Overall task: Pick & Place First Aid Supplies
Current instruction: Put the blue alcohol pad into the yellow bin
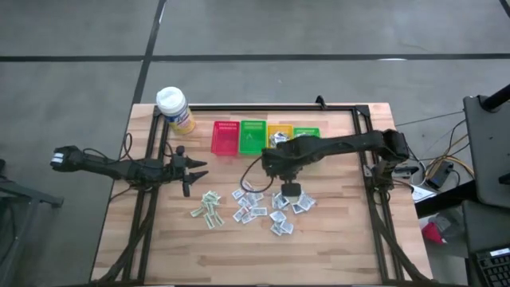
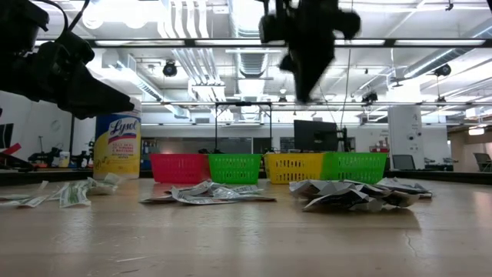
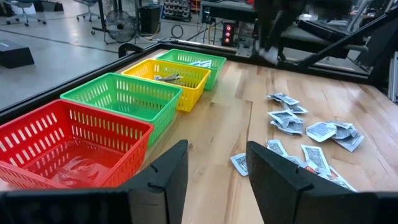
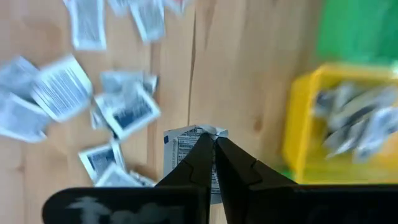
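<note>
Many small white paper packets (image 1: 259, 206) lie flat and scattered on the wooden table, with a few green-printed ones (image 1: 207, 210) to their left. My right gripper (image 1: 290, 190) hovers above the right part of the pile, shut on one blue-printed packet (image 4: 185, 144). The low view shows it (image 2: 307, 81) high over the packets (image 2: 350, 194). My left gripper (image 1: 191, 169) waits open left of the pile, near the red basket (image 3: 68, 140); its fingers (image 3: 214, 177) hold nothing. My right gripper pinches one white packet with blue print by its edge (image 4: 194, 133) between the two fingertips, coming from above and pointing down. The packet is lifted clear of the table and sticks out to one side of the fingers; the fingers hide the rest of it.
Four baskets stand in a row along the far side: red (image 1: 225, 137), green (image 1: 253, 135), yellow (image 1: 279, 133) with packets inside, and green (image 1: 307, 133). A yellow bottle with a white cap (image 1: 175, 110) stands at the far left corner. A black frame (image 1: 263, 107) borders the table.
</note>
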